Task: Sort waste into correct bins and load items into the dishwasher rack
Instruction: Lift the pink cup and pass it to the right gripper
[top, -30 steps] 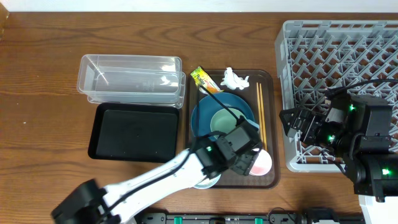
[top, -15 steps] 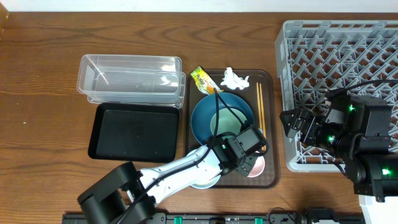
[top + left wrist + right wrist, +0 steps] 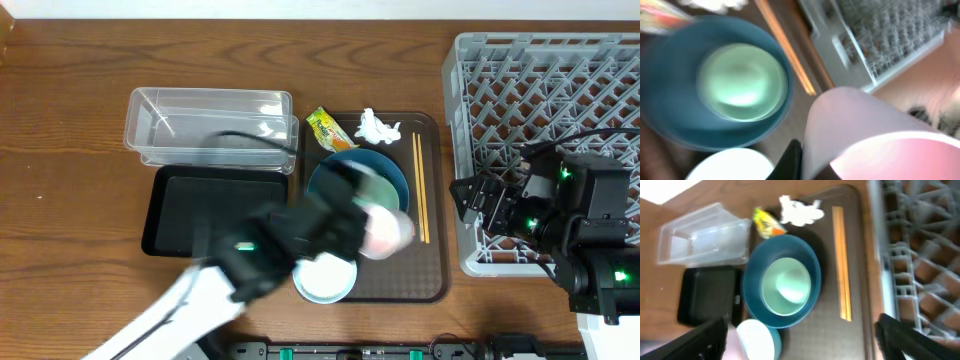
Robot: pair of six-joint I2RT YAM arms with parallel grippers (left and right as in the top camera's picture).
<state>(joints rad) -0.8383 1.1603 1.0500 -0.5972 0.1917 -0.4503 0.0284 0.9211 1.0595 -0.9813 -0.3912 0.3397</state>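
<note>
My left gripper is shut on the small pink cup and holds it above the brown tray, blurred by motion. Below it the pale mint bowl sits inside the dark-blue bowl-plate. The white bowl is at the tray's front. The wooden chopsticks lie along the tray's right side. The snack wrapper and white tissue lie at its far end. My right gripper hangs open and empty by the grey dishwasher rack.
The clear plastic tub and the black tray stand left of the brown serving tray. My left arm crosses the black tray's front right corner. The right arm sits over the rack's front left part.
My left gripper has shut on the pink cup and lifted it off the brown tray, with the arm swinging up and left. The right arm has stayed in place.
</note>
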